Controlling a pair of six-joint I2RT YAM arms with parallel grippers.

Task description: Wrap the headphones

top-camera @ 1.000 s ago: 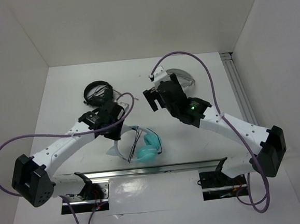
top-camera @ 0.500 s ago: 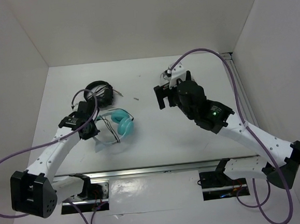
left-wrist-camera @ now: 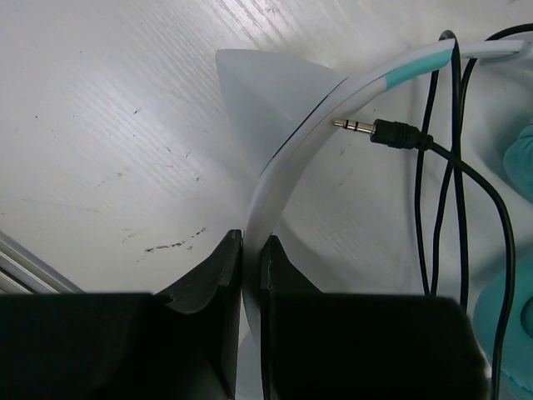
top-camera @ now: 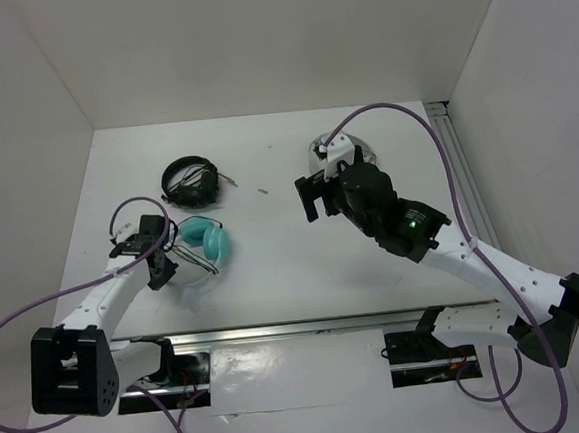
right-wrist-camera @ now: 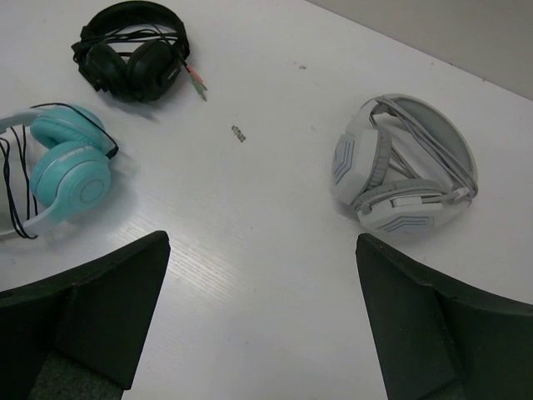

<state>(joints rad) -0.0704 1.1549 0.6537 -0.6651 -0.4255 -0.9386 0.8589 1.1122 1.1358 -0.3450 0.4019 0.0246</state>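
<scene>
Headphones, headband between left fingers

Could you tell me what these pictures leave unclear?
Left wrist: headphones' ear cups cut off at the right edge; left gripper hides the headband's near end.
Top external: right arm covers most of the grey-and-white headphones.
Right wrist: small speck too small to identify.

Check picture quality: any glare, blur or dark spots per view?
Top external: even light, glare on the metal base plate. Left wrist: thin pale headband and black cable plug sharp, left end effector underexposed. Right wrist: grey-and-white headphones sharp, right end effector dark, soft.
</scene>
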